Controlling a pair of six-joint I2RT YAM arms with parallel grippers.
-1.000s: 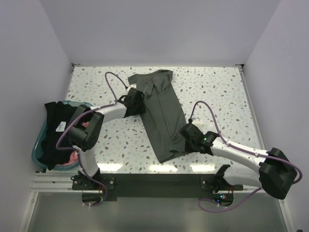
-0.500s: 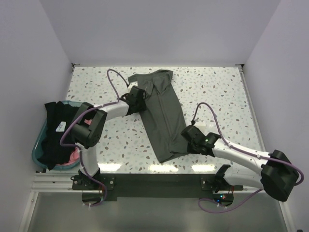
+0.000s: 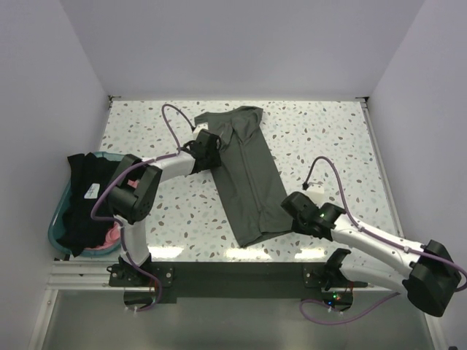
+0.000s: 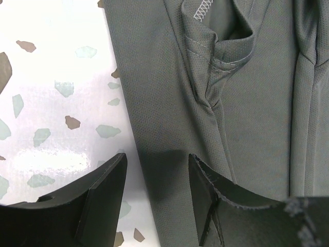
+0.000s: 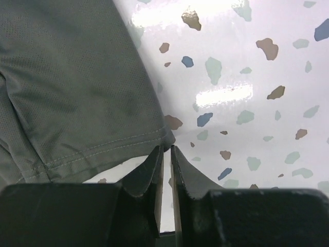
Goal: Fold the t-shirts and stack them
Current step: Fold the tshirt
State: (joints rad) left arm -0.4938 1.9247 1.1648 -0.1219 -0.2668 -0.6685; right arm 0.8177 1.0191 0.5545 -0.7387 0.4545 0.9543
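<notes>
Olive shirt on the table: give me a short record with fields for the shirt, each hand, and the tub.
olive t-shirt: lying on the table, folded narrow, collar end far from the arms
left hand: open, straddling the shirt's left edge
right hand: nearly closed at the near hem corner; grip on cloth unclear
teal tub: at the left side, holding a black shirt and a pink shirt

- T-shirt (image 3: pixel 248 179) lies flat mid-table (image 3: pixel 328 138), running far-left to near-right.
- L gripper (image 4: pixel 157 170) straddles its left edge, far half.
- R gripper (image 5: pixel 165 152) at its near-right corner.
- Tub (image 3: pixel 57 233) by table's near-left edge, w/ other t-shirts (image 3: pixel 84 197) in it.
</notes>
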